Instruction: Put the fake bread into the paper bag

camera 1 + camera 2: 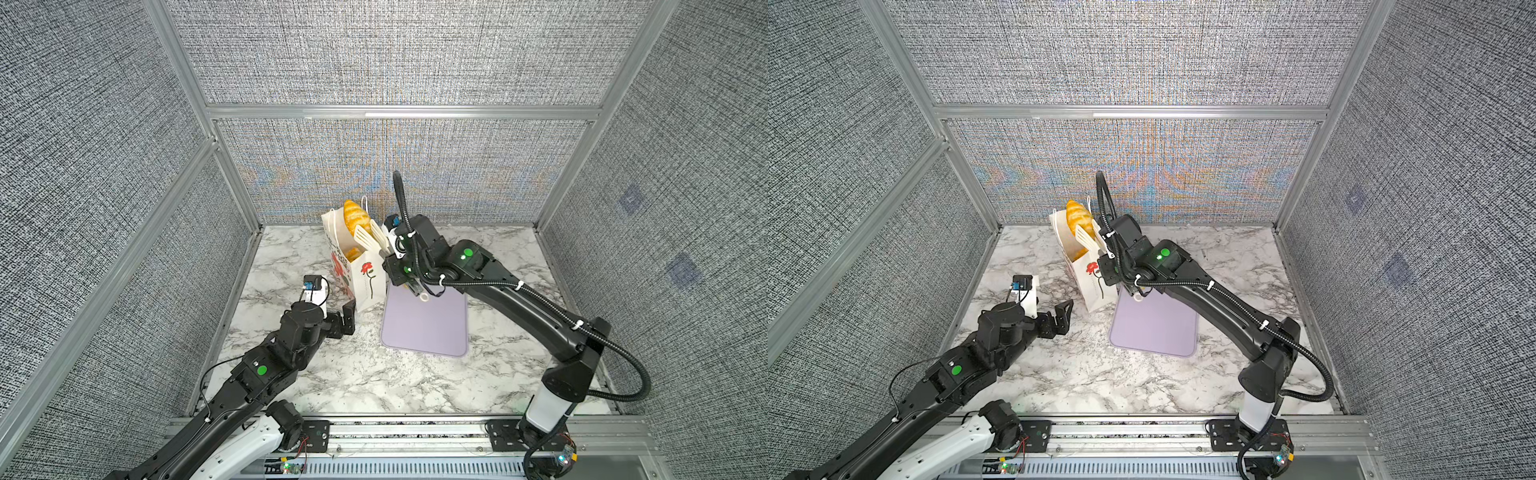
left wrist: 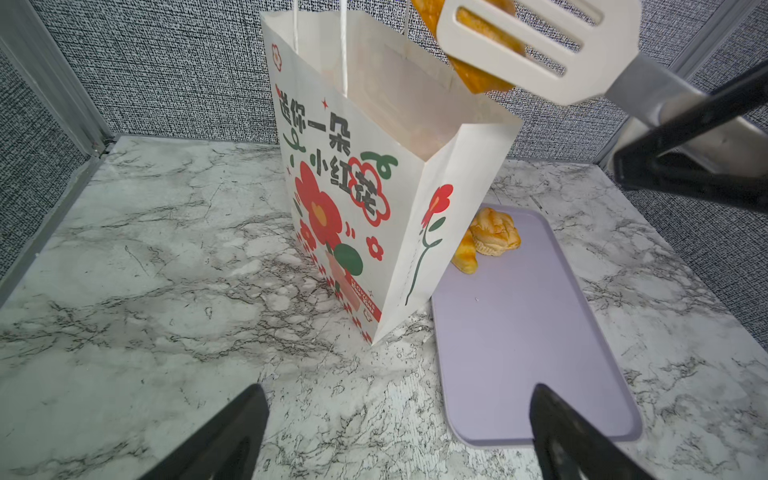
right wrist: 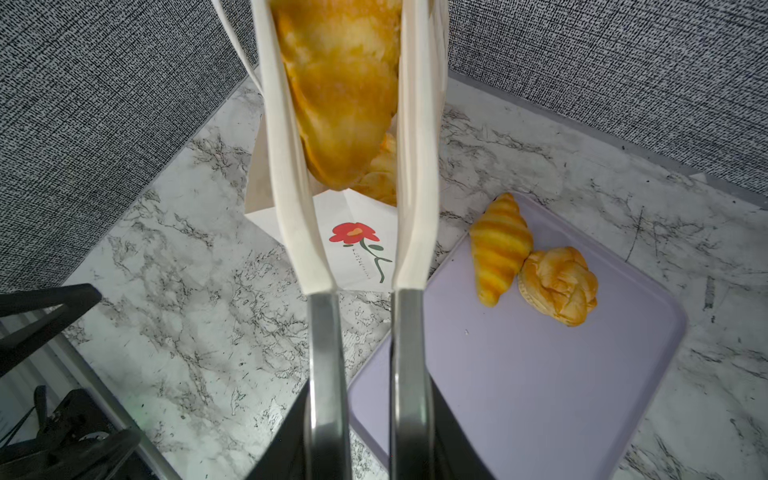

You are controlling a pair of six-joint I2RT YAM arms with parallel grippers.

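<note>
The white paper bag (image 1: 368,286) (image 2: 353,208) with the red flower stands upright, its mouth open. My right gripper (image 3: 370,399) is shut on the metal handles of white tongs (image 1: 365,237) (image 3: 286,166). The tongs pinch a golden croissant of fake bread (image 1: 355,214) (image 1: 1079,214) (image 3: 340,95) just above the bag's mouth. More fake bread (image 3: 380,174) lies inside the bag. A ridged croissant (image 3: 498,249) and a braided piece (image 3: 559,284) rest on the purple board. My left gripper (image 2: 395,415) (image 1: 1061,318) is open and empty, low beside the bag's near corner.
The lilac cutting board (image 1: 424,328) (image 2: 519,332) lies flat on the marble table, right against the bag's right side. Grey fabric walls with aluminium posts close in the back and both sides. The bag's string handles (image 2: 343,50) stand up at its rim.
</note>
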